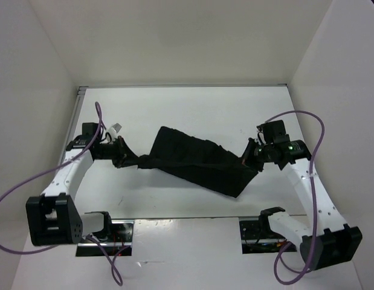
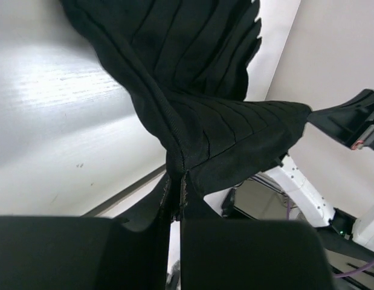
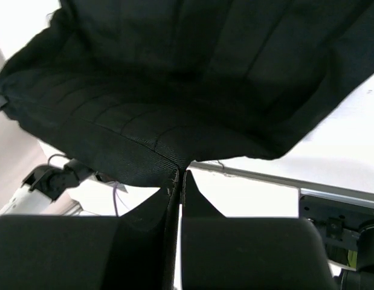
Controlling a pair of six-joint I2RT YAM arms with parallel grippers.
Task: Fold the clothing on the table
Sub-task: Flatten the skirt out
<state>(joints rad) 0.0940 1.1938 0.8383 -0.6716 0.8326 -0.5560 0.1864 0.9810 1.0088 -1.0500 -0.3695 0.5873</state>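
Left gripper (image 1: 129, 161) and right gripper (image 1: 250, 160) each pinch a corner of the clothing (image 1: 193, 160), so move them evenly to lay it flat on the table (image 1: 193, 112).

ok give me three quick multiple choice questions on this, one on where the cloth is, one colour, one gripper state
1. Where is the clothing?
A) stretched between left gripper and right gripper
B) folded in a pile
C) on the floor
2. Its colour?
A) white
B) black
C) red
3. The right gripper is:
A) wide open
B) shut on nothing
C) shut on the clothing
Answers: 1 A, each wrist view shows a pinched edge; 2 B, dark pleated fabric throughout; 3 C, cloth is clamped there.
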